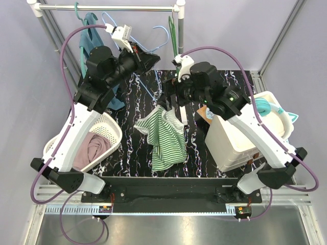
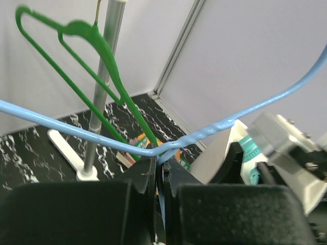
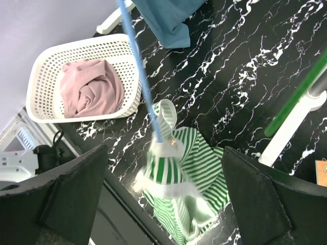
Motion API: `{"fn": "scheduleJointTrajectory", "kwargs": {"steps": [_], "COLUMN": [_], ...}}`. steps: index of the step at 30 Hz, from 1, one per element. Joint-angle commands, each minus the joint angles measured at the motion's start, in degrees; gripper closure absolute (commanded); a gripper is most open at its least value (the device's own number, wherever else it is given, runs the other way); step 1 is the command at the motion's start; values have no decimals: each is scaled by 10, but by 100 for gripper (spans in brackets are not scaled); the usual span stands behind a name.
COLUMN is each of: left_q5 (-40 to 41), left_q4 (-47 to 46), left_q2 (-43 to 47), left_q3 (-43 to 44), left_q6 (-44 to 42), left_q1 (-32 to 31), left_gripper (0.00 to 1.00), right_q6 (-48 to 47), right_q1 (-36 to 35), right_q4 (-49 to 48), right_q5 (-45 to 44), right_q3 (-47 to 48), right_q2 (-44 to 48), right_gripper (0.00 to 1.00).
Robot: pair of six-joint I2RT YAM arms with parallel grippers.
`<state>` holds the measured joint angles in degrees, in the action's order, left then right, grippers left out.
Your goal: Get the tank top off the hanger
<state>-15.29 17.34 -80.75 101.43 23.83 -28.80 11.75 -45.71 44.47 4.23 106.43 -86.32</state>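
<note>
Underneath everything, a black desk [image 1: 130,148] veined in white. Along its far edge, a clothes rail [image 1: 107,7] on white posts. Reaching in from the near edge, the left arm [image 1: 76,132] and the right arm [image 1: 255,132], white and black, each with a looping purple cable.

At the right, a tall white bin [image 1: 230,145] close to the right arm. At the left, a white perforated basket [image 3: 51,56] with a crumpled pink cloth [image 3: 92,92] inside. From the rail's left end, a teal garment [image 1: 92,43] hanging down toward the basket.

In the middle, the green-and-white striped tank top [image 1: 166,135], bunched and dangling over the desk. One strap looped over the lower end of the blue wire hanger [image 3: 142,76], so not off it yet. From that strap, the hanger's wire slanting up toward the rail. Near it, a green hanger [image 2: 97,56] beside one of the rail's posts.

High up by the rail, the left tool [image 2: 161,163], pressed together on the blue wire hanger just below its twisted neck. Directly above the tank top, the right tool [image 3: 164,150], spread wide, with the strap and the hanger wire in the gap between the fingers and, as far as can be told, touching neither.
</note>
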Motion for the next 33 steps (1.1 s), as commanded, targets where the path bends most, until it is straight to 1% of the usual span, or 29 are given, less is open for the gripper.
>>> {"fn": "scheduleJointTrajectory", "kwargs": {"steps": [1, 3, 4, 5, 6, 8, 9, 10, 12, 13, 15, 16, 17, 20, 21, 22, 24, 26, 28, 30, 31, 33], "left_q5": [-11, 20, 47, 50, 52, 74, 77, 69, 50, 34, 25, 27, 32, 53, 54, 59, 64, 75, 80, 79, 76, 77], "left_q4": [-73, -62, -58, -59, -78, -89, -92, -93, -100, -100, -113, -121, -127, -130, -129, -130, -141, -144, -157, -172, -172, -172], "left_q2": [13, 10, 10, 13, 16, 31, 37, 41, 44, 48, 58, 66, 80, 110, 116, 121, 132, 134, 131, 126, 124, 126], "left_q3": [20, 21, 18, 11, 1, -38, -49, -72, -97, -104, -137, -148, -160, -189, -202, -208, -225, -229, -231, -234, -235, -242], "left_q6": [-25, 31, 97, 123, 144, 215, 248, 313, 380, 399, 443, 451, 456, 459, 466, 471, 477, 478, 484, 493, 493, 487], "left_q1": [1, 1, 1, 3, 4, 8, 11, 14, 17, 16, 10, 4, 1, -11, -13, -17, -23, -36, -54, -64, -71, -74], "left_gripper": [100, 100, 100, 100, 100, 100, 100, 100, 100, 100, 100, 100, 100, 100, 100, 100, 100, 100, 100, 100, 100, 100], "right_q6": [-5, 3, 6, 11, 20, 28, 35, 38, 46, 49, 62, 67, 71, 86, 92, 95, 107, 115, 128, 139, 143, 149], "right_q1": [4, 4, 4, 4, 3, 4, 3, 4, 4, 4, 4, 4, 4, 3, 4, 3, 4, 3, 3, 3, 3, 3], "right_q4": [-5, -6, -7, -7, -7, -8, -7, -8, -8, -7, -6, -7, -7, -8, -7, -8, -12, -17, -19, -21, -21, -21], "right_q5": [11, 31, 40, 51, 51, 55, 59, 64, 92, 102, 119, 126, 129, 143, 148, 153, 162, 182, 193, 193, 184, 173], "right_q3": [-24, -42, -48, -54, -65, -75, -80, -81, -83, -84, -90, -94, -103, -125, -131, -137, -153, -169, -176, -184, -185, -185], "right_q2": [70, 90, 97, 109, 114, 131, 135, 137, 141, 142, 145, 150, 155, 172, 178, 186, 193, 201, 205, 210, 217, 226], "right_gripper": [0, 0, 0, 1, 1, 2, 3, 4, 7, 9, 21, 25, 33, 46, 54, 58, 64, 64, 68, 84, 100, 100]}}
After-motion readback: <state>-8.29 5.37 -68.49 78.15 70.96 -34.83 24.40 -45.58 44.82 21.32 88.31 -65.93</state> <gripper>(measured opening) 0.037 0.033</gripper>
